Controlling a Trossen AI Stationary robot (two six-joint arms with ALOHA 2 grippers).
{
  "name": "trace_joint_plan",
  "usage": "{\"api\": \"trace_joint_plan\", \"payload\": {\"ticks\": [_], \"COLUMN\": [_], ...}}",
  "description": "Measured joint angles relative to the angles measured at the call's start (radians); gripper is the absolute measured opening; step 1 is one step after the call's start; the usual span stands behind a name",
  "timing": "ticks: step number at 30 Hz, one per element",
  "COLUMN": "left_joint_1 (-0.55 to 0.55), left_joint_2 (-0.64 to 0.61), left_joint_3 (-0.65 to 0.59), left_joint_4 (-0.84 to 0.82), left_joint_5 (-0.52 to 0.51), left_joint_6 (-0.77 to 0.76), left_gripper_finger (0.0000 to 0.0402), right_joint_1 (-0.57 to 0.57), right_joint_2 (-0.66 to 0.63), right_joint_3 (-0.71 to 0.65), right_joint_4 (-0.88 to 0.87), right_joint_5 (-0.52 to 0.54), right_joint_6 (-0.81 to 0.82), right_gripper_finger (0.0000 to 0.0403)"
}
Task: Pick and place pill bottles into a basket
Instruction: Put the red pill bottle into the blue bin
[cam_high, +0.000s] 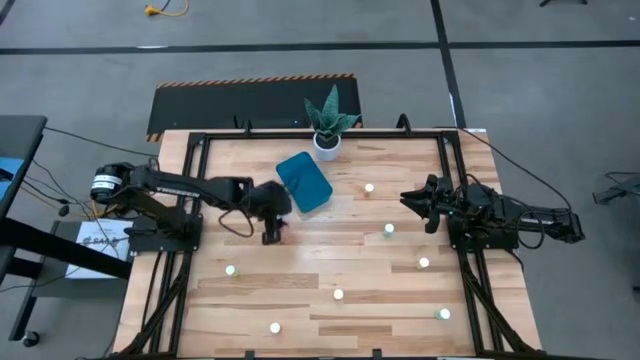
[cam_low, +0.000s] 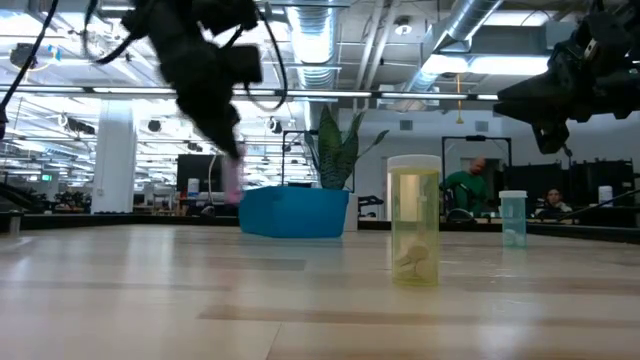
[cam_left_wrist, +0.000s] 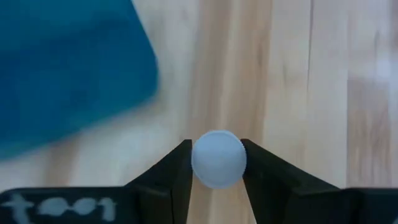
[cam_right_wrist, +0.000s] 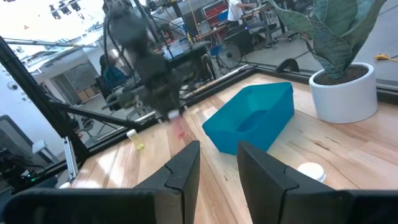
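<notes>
My left gripper (cam_high: 274, 234) hangs above the table just near of the teal basket (cam_high: 304, 181), shut on a pill bottle (cam_left_wrist: 217, 158) with a pale round cap and a pinkish body (cam_low: 233, 183). The basket rests flat on the wood, in front of a potted plant. Several other pill bottles stand upright on the table, among them bottle (cam_high: 369, 188), bottle (cam_high: 389, 230) and bottle (cam_high: 231, 270). My right gripper (cam_high: 412, 200) waits at the right side, pointing level, its fingers (cam_right_wrist: 180, 171) slightly apart with nothing between them. My left gripper pinches the pill bottle between its two fingers, one on either side just below the round cap (cam_left_wrist: 217, 149). The fingers come from above, slanting down. The bottle hangs below them (cam_low: 233, 190), about upright and lifted clear of the table.
A white pot with a green plant (cam_high: 328, 128) stands at the far edge behind the basket. More bottles sit toward the near edge (cam_high: 338, 294), (cam_high: 275, 327), (cam_high: 443, 314). A dark frame (cam_high: 200, 150) borders the table. People (cam_low: 470, 188) show in the room beyond.
</notes>
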Motion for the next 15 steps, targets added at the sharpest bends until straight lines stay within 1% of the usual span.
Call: {"api": "trace_joint_plan", "payload": {"ticks": [4,7,11,15], "left_joint_1": [0.093,0.177,0.283,0.371], "left_joint_2": [-0.024,-0.019,0.016,0.086], "left_joint_3": [0.094,0.148,0.161,0.160], "left_joint_4": [0.005,0.013,0.048,0.054], "left_joint_5": [-0.006,-0.011,-0.026,-0.018], "left_joint_6": [0.001,0.004,0.035,0.042], "left_gripper_finger": [0.0099,0.0099,0.0113,0.0113], "right_joint_1": [0.000,0.000,0.000,0.000], "right_joint_2": [0.000,0.000,0.000,0.000], "right_joint_3": [0.000,0.000,0.000,0.000], "right_joint_4": [0.000,0.000,0.000,0.000], "right_joint_5": [0.000,0.000,0.000,0.000], "right_joint_6": [0.000,0.000,0.000,0.000], "right_gripper_finger": [0.0100,0.0100,0.0100,0.0100]}}
